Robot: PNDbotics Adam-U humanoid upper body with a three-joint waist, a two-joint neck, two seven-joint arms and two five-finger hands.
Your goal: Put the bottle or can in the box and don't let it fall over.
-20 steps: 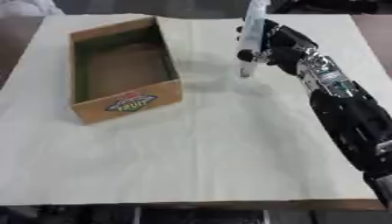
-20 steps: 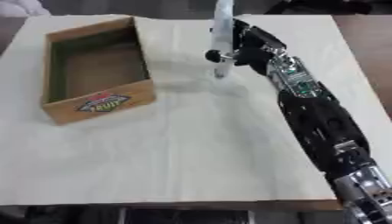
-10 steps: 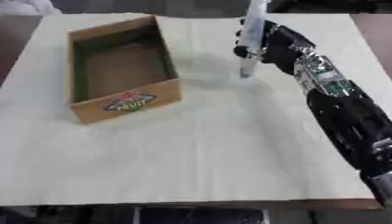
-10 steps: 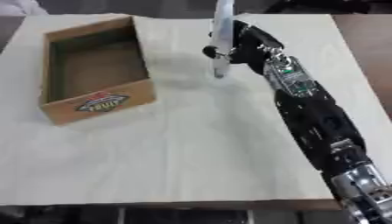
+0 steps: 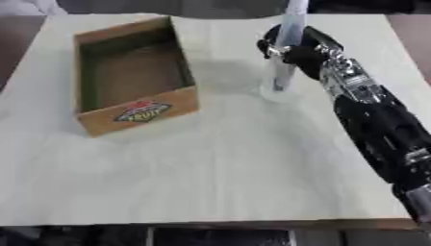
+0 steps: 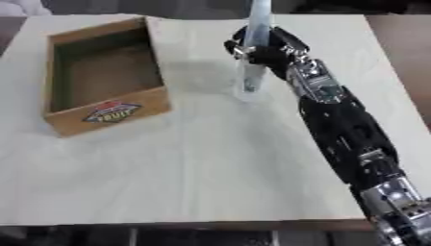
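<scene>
Little has shifted over the last second: the right hand has stayed at the far right part of the tabletop with the bottle in it, and the bottle's base has stayed at about the same spot on the pale cloth-covered surface.

That bottle is tall, slim and clear, with a pale bluish upper part that runs out of the top of both views. It stands roughly upright, leaning only slightly. Its lower end is at or just above the tabletop; contact cannot be told. The right hand's fingers are curled round the bottle's middle, gripping it from the right side, and the black and silver forearm runs down to the lower right corner of the view.

A cardboard box lies to the left of the bottle, apart from it, open at the top and with nothing in it. It has a dark green lining on its inner walls and a colourful fruit label on its near short wall. The bottle is outside the box, level with its near half.
</scene>
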